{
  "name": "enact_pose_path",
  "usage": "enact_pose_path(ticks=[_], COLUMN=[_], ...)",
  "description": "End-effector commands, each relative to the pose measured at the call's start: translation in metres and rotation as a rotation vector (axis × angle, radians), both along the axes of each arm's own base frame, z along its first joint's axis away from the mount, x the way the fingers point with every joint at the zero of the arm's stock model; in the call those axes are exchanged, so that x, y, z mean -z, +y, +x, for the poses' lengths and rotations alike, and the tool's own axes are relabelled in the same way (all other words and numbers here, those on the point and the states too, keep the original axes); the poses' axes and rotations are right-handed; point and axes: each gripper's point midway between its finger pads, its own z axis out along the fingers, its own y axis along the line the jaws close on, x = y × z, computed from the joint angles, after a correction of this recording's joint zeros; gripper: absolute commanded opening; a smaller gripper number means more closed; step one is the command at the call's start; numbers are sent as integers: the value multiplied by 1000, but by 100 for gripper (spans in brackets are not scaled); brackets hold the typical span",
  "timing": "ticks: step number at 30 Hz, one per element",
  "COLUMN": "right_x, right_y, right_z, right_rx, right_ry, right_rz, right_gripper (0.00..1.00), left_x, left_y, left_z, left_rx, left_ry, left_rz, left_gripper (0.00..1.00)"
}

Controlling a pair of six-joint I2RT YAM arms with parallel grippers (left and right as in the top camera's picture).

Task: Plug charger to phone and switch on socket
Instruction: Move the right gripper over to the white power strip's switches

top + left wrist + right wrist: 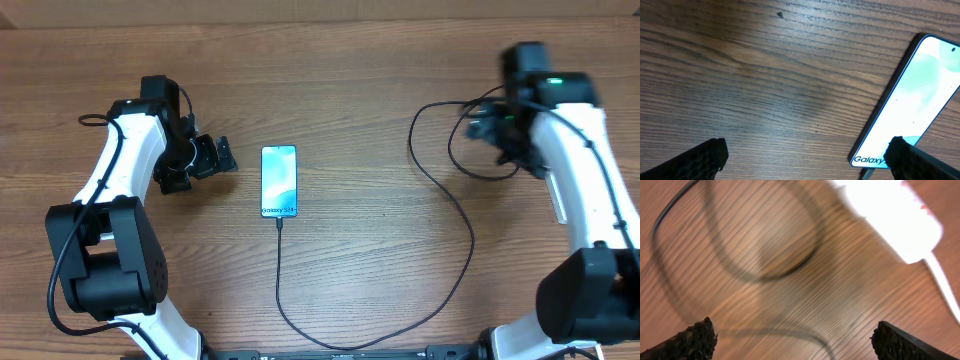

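Nearest the arm bases, the charger [279, 270] runs as a thin black line up the tabletop [380, 60] and meets the phone [279, 181] at the short edge by the "Galaxy" lettering. The phone lies flat near the middle with its screen lit, so we judge the plugging done. The rest of the cable sweeps wide to the right and loops below the right arm.

Just left of the phone, the left gripper [810, 159] hangs with its jaws spread over bare wood, holding nothing.

Farther out on the right, the right gripper [797, 341] is also spread and empty, above a blurred cable loop. Beyond it lies the socket [890, 217], a bright white blur with a trace of red at its rim and its white cord [946, 287] trailing off. In the overhead view the arm hides it.

We take the strip to be light, hard plastic that could skid under a sideways shove. We would therefore press straight down on the red rocker with one fingertip. The cable is limp and would drag the slick, fragile phone if snagged, so we would leave it alone.
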Motion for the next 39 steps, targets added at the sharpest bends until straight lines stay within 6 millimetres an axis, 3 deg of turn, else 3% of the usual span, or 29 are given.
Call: enact_pose_path(ticks=[1,10,14,16,22,26,30,39], right_x=[-4,-9,-12,-14,-12,-14,-12,50], right_y=[-48,-170,-212,-224,-235,-226,-226,-219], right_z=[-6,-37,-54,-57,-66,-46,-41,-44], right_rx=[121,458,557,522,526,369,328,309], right_ry=[-20,-124,-171,-182,-210,-265,-268,-111], right_rz=[-40,-76,-102,-100,-42,15,15,126], right_gripper=[100,100,100,100,100,98,96,96], left_x=[-7,-7,-7,-7,-7,-7,-7,-7], left_y=[3,3,3,3,3,3,3,3], left_z=[2,2,2,2,2,2,2,2], left_rx=[-18,-18,-18,-18,-18,-18,-18,-18], left_ry=[-21,-20,-20,-20,-20,-20,-20,-20], left_rz=[8,8,8,8,8,8,8,8], left_gripper=[100,100,100,100,100,100,100,100])
